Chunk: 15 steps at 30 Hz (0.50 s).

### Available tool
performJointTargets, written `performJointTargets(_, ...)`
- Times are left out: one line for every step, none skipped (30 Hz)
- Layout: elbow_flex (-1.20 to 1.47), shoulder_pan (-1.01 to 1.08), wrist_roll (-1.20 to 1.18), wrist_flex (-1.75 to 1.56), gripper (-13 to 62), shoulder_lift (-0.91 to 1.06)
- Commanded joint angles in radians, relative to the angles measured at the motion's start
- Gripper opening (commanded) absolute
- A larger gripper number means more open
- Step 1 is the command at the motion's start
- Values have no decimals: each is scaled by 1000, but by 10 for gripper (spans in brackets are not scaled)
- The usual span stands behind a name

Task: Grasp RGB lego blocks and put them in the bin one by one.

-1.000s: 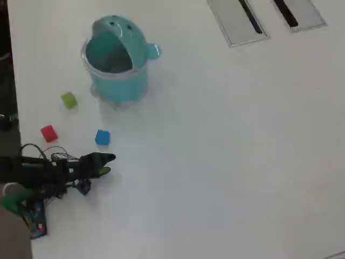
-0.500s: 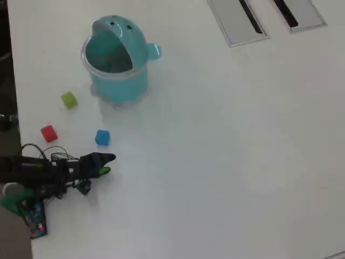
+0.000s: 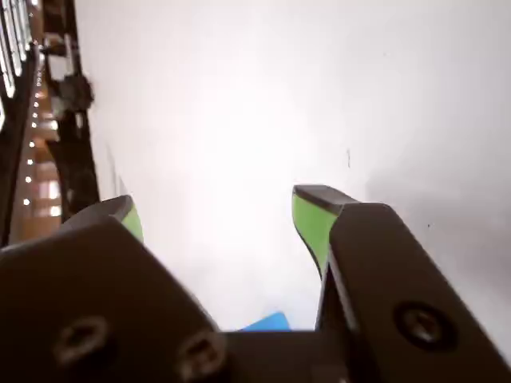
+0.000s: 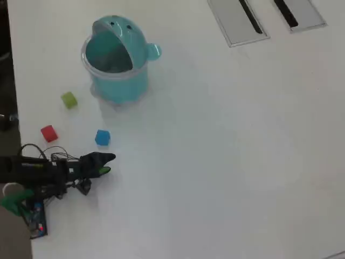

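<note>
- The arm at the lower left of the overhead view is black, with thin black cables looping over it.
- The gripper has black fingers with bright green pads.
- Round screw heads sit in the black plastic at the bottom of the wrist view.
- A green part and a small circuit board sit at the base.

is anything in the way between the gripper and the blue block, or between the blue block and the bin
Nothing visible. In the overhead view only bare table lies between the open gripper and the blue block, and between that block and the bin. The red block and green block sit off to the left.
</note>
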<state>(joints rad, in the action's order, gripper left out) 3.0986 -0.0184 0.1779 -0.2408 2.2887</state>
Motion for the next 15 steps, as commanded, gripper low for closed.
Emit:
performJointTargets(71,-5,46,-144,330,66)
performJointTargets(72,-5,78,-163,330,66)
performJointTargets(72,-5,121,-178,330,66)
performJointTargets(72,-5,161,-198,330,66)
performJointTargets(72,-5,207,-222,330,66)
performJointTargets(72,-5,250,-249,330,66)
performJointTargets(72,-6,290,-279,330,66)
performJointTargets(72,-14,321,-310,330,66)
performJointTargets(72,-21,342,-337,330,66)
performJointTargets(72,-35,374,-380,330,69)
performJointTargets(72,-48,403,-411,330,69)
performJointTargets(72,-60,437,-445,330,69)
performJointTargets(72,-69,465,-472,330,69)
performJointTargets(69,-91,500,-505,330,69)
performJointTargets(69,-114,518,-535,330,69)
